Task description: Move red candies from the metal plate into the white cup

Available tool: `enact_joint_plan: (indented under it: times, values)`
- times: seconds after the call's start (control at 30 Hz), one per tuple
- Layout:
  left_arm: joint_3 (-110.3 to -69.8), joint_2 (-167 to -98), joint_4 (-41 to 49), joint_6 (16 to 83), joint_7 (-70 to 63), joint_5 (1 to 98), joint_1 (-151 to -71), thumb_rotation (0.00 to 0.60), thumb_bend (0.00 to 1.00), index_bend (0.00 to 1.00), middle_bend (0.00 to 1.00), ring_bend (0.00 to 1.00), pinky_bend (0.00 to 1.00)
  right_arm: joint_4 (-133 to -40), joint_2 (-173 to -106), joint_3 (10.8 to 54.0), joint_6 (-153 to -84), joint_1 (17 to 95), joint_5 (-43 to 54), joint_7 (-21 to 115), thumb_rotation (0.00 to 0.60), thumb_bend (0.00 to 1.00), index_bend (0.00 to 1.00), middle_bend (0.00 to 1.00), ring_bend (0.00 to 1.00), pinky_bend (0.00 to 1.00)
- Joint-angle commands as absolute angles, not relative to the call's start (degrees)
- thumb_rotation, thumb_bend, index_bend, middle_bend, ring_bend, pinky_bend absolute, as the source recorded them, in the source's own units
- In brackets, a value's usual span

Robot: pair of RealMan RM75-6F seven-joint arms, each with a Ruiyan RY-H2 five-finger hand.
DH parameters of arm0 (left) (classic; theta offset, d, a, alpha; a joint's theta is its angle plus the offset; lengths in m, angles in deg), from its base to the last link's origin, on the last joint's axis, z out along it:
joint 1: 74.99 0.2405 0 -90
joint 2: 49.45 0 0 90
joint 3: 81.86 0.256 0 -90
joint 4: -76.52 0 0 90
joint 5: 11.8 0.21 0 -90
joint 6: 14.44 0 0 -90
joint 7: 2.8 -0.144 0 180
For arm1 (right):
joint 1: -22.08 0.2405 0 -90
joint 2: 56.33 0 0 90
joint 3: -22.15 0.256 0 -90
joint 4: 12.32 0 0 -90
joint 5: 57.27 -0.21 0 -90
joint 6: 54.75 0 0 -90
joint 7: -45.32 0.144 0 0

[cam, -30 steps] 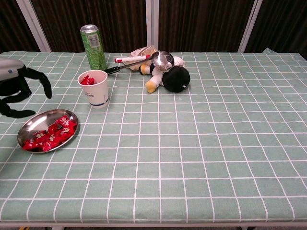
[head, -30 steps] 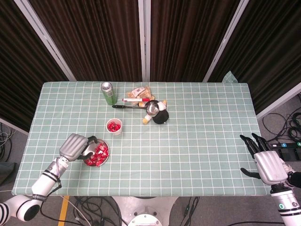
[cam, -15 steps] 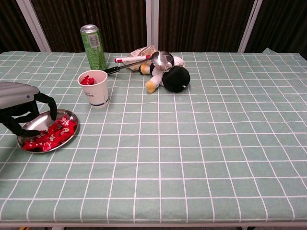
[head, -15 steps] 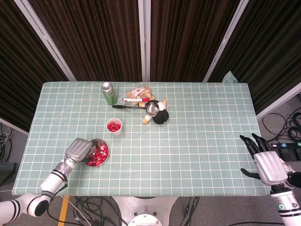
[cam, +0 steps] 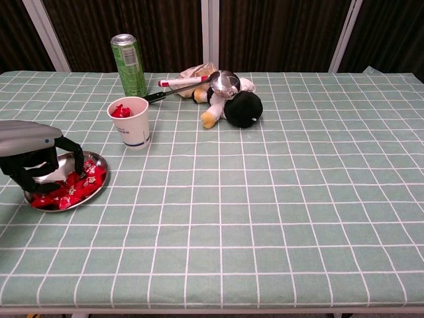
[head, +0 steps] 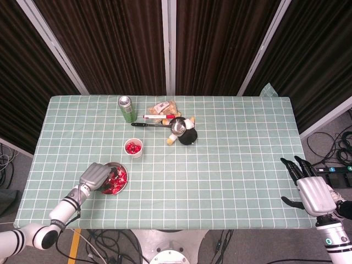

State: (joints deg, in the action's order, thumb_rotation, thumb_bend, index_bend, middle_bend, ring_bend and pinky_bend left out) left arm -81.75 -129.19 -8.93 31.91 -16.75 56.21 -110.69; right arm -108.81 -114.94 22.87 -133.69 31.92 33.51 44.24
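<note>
The metal plate (head: 124, 170) (cam: 97, 159) lies near the table's front left and holds several red candies (head: 116, 179) (cam: 71, 188). My left hand (head: 94, 176) (cam: 32, 147) is over the plate's left side, its fingers (cam: 79, 161) curved down and apart, with the tips touching the candies. I see no candy lifted. Just behind the plate stands the white cup (head: 133, 148) (cam: 132, 126), with red candies (cam: 119, 110) inside. My right hand (head: 309, 188) hangs off the table's right edge, fingers spread and empty. Only the head view shows it.
At the back of the table stand a green can (head: 127, 109) (cam: 129, 65), a black plush toy (head: 187, 136) (cam: 243, 107), a metal ladle (head: 177, 125) (cam: 224, 81), a red marker (head: 158, 116) (cam: 180, 82) and a snack bag (head: 165, 105).
My left hand has come down and moved right, from above the plate onto the candies. The right hand has not moved.
</note>
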Motion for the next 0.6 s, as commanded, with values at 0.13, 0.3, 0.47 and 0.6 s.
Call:
enact_joint_plan:
  times: [0.13, 0.3, 0.47, 0.6]
  values:
    - [-81.8, -128.3, -9.5, 29.7, -18.7, 52.8, -111.9, 0.6, 0.39, 0.43, 0.95, 0.94, 1.0, -108.8, -115.0, 22.8, -133.8, 31.8, 33.4, 44.2, 0.6, 0.02, 0.04, 0.15, 0.0, 0.11]
    - [-81.8, -128.3, -9.4, 29.9, -21.3, 49.6, -112.2, 0.6, 0.39, 0.43, 0.95, 0.94, 1.0, -108.9, -114.9, 22.9, -133.8, 31.8, 33.5, 44.1, 0.6, 0.02, 0.04, 0.15, 0.0, 0.11]
    - [-81.6, -128.5, -9.4, 31.0, -23.0, 47.8, -112.2, 0.6, 0.39, 0.43, 0.95, 0.94, 1.0, -108.9, -114.9, 22.8, -133.9, 31.7, 33.4, 44.2, 0.6, 0.02, 0.04, 0.15, 0.0, 0.11]
    - [-81.6, -129.5, -8.5, 32.1, -23.4, 48.1, -112.1, 0.6, 0.4, 0.44, 0.95, 0.94, 1.0, -108.8, -114.9, 22.8, -134.0, 31.6, 33.5, 44.3, 0.6, 0.02, 0.04, 0.15, 0.0, 0.11]
